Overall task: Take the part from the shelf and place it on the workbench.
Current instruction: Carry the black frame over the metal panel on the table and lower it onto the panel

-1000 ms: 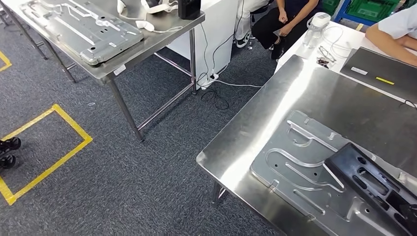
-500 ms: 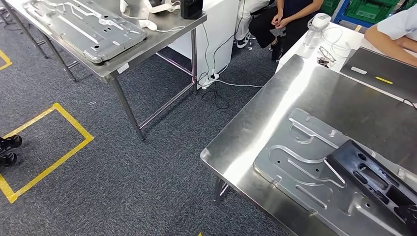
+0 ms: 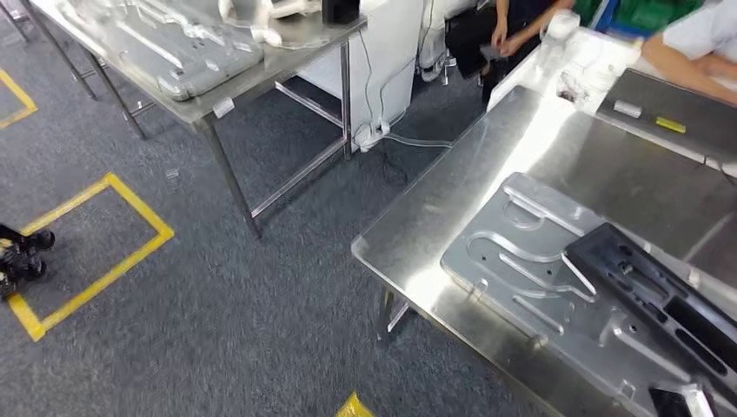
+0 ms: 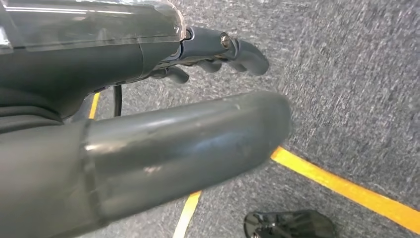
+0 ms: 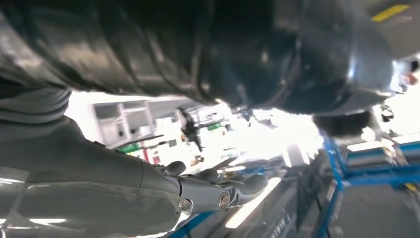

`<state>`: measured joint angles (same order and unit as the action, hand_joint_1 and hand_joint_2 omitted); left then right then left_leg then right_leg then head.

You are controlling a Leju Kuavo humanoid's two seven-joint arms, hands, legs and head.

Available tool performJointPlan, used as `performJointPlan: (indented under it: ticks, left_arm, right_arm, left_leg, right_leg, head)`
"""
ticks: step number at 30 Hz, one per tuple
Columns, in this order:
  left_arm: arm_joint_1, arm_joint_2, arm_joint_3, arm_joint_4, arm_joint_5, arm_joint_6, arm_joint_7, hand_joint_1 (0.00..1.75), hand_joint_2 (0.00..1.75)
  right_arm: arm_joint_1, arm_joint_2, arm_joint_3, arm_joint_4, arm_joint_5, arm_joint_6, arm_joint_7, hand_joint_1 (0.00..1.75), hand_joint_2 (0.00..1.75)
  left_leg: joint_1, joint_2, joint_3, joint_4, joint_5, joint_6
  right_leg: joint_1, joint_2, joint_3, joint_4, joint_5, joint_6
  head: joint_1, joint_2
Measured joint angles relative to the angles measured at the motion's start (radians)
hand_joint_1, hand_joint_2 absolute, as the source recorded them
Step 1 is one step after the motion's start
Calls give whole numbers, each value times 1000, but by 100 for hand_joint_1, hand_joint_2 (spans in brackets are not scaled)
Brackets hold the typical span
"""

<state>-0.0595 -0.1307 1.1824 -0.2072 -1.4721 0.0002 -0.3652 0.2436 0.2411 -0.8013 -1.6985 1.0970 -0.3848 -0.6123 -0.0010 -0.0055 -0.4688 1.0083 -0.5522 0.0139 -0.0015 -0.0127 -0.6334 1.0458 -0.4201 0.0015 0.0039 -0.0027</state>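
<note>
From the head view I see the black part [image 3: 660, 300] lying at the lower right of the frame, on top of a stamped metal plate [image 3: 530, 287] that rests on the steel worktop [image 3: 417, 234]. Its lower end runs off toward the bottom right corner, where I cannot make out what touches it.

My left hand [image 4: 163, 144] hangs above the grey carpet [image 3: 261, 304] and a yellow floor line [image 4: 346, 188]; its fingers [image 4: 233, 49] are loosely apart and grasp nothing. My right hand [image 5: 148, 193] shows in its wrist view (badly blurred and washed out), with the fingers [image 5: 247, 186] stretched beneath a large dark shape; whether they grasp it I cannot tell.

At the upper left of the head view a second steel worktop [image 3: 261, 82] carries another stamped plate [image 3: 174, 43]. White cables [image 3: 391, 139] trail across the carpet between the two worktops. At the top right a person's hand [image 3: 504, 35] and another person's forearm [image 3: 687, 61] sit beside a dark laptop [image 3: 669, 104].
</note>
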Motion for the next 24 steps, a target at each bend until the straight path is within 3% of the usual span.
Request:
performJointPlan:
  ticks: [2,3,5,7,8,9,10,12,14,15,17,18,19,20,22,23,24]
  left_arm:
    - [2,-1,6,0,0,2,3,0,0]
    - [2,-2,9,0,0,3,5,0,0]
    - [1,-3,15,1,0,6,7,0,0]
    - [2,-3,17,1,0,9,8,0,0]
    - [2,-3,17,1,0,10,8,0,0]
    - [2,-3,17,1,0,10,8,0,0]
    - [2,-4,18,1,0,11,8,0,0]
    - [2,-5,18,1,0,11,8,0,0]
    - [1,-8,18,1,0,12,8,0,0]
    - [1,-10,19,1,0,13,7,0,0]
    - [1,-11,20,1,0,14,7,0,0]
    - [2,-11,21,1,1,15,7,0,0]
    - [2,-11,22,1,1,16,7,0,0]
    - [3,-12,23,1,1,16,7,0,0]
    - [2,-12,24,1,1,17,7,0,0]
    - [2,-12,24,1,1,17,7,0,0]
    - [2,-12,24,1,2,17,7,0,0]
  right_arm:
    - [39,31,41,-29,-17,-32,6,0,0]
    - [60,43,63,-40,-22,-48,10,0,0]
    - [95,59,107,-54,-28,-72,20,0,0]
    - [118,70,147,-60,-35,-84,29,0,0]
    - [128,74,162,-61,-39,-87,32,0,0]
    - [136,78,175,-62,-42,-91,35,0,0]
    - [145,81,186,-62,-45,-95,38,0,0]
    - [158,86,204,-66,-52,-102,43,0,0]
    - [168,89,223,-72,-59,-105,46,0,0]
    - [174,91,233,-74,-63,-106,48,0,0]
    - [189,95,255,-75,-69,-109,54,0,0]
    - [195,97,267,-76,-71,-110,57,0,0]
    - [200,99,279,-75,-73,-112,59,0,0]
    - [205,102,291,-75,-73,-113,61,0,0]
    - [214,106,311,-71,-77,-114,64,0,0]
    - [218,107,320,-69,-83,-110,66,0,0]
    - [220,107,327,-65,-93,-101,68,0,0]
  left_leg:
    - [1,2,-9,-5,19,13]
    - [3,4,-18,-7,31,21]
    - [6,11,-44,-11,55,32]
    - [5,15,-71,-10,76,37]
    - [4,16,-85,-8,86,36]
    - [4,17,-100,-6,96,35]
    - [3,17,-115,-2,105,33]
    - [3,17,-139,7,120,27]
    - [3,16,-149,12,134,17]
    - [4,16,-151,11,142,11]
    - [6,16,-153,6,157,-3]
    - [7,15,-158,12,147,-9]
    - [8,13,-166,32,118,-14]
    - [9,12,-178,70,70,-19]
    - [11,11,-202,187,-33,-27]
    - [12,11,-207,243,-54,-30]
    - [12,11,-201,277,-49,-32]
  right_leg:
    - [-2,1,-3,-2,9,11]
    - [-3,3,-10,6,-6,16]
    - [-7,7,-33,73,-92,25]
    - [-10,8,-55,188,-188,32]
    - [-11,8,-55,233,-205,33]
    - [-11,8,-41,252,-197,33]
    - [-11,8,-11,239,-172,32]
    - [-10,9,93,119,-127,25]
    - [-4,11,184,-17,-135,12]
    - [1,11,203,-52,-145,7]
    - [3,10,199,-67,-134,-6]
    - [1,9,192,-71,-122,-15]
    - [-1,7,181,-74,-109,-24]
    - [-4,5,168,-75,-96,-31]
    - [0,3,137,-71,-74,-37]
    - [1,2,119,-67,-62,-37]
    - [2,1,101,-62,-52,-36]
  head:
    - [0,0]
    - [1,0]
    - [2,0]
    - [3,0]
    - [3,0]
    - [3,0]
    - [3,0]
    - [3,0]
    - [3,0]
    - [2,0]
    - [2,0]
    - [2,0]
    - [2,0]
    - [1,0]
    - [0,0]
    - [0,0]
    - [0,0]
